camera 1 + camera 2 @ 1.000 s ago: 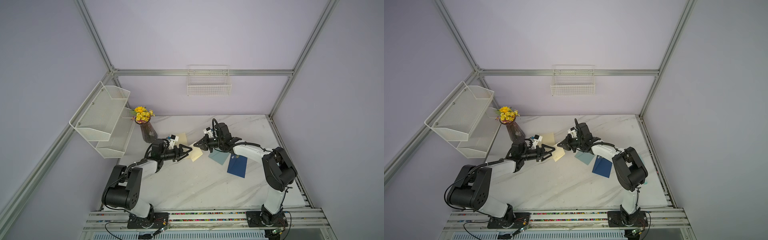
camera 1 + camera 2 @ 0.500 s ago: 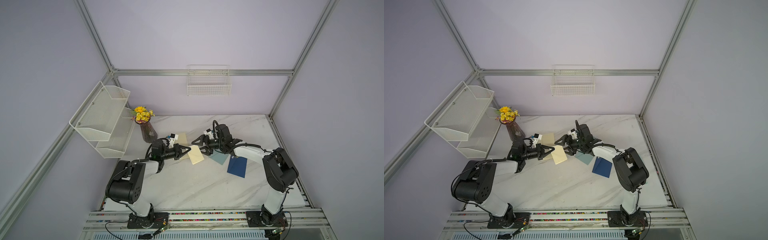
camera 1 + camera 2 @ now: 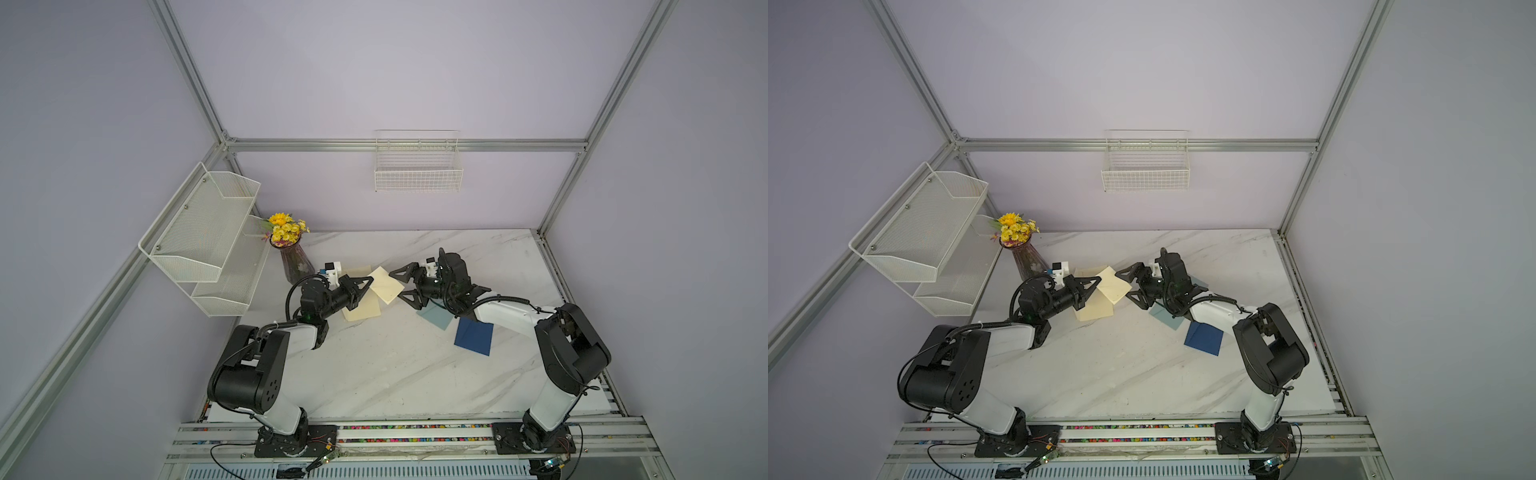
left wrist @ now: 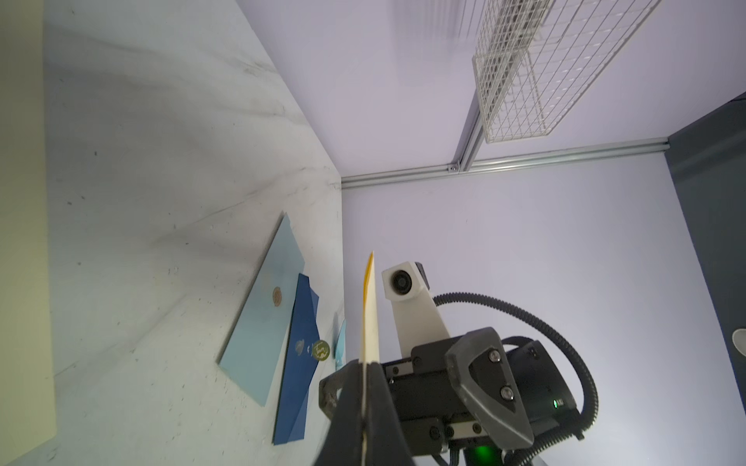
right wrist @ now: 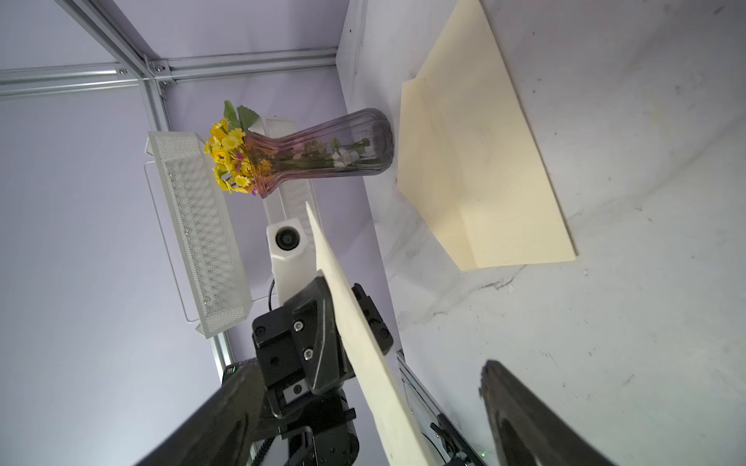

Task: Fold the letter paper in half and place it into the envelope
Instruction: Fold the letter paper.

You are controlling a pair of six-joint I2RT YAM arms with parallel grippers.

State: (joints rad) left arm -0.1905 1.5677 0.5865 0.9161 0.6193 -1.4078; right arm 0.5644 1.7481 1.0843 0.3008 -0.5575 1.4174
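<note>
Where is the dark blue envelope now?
In both top views the dark blue envelope lies flat on the table's right side, beside the light blue envelope.

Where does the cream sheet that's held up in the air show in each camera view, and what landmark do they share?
In a top view: cream sheet, centre, between left gripper and right gripper.
In a top view: left of centre, between them too.
Left wrist: thin edge-on strip, lower middle, in the left gripper.
Right wrist: slanted band, lower middle.
Shared landmark: flat cream paper on the table.
</note>
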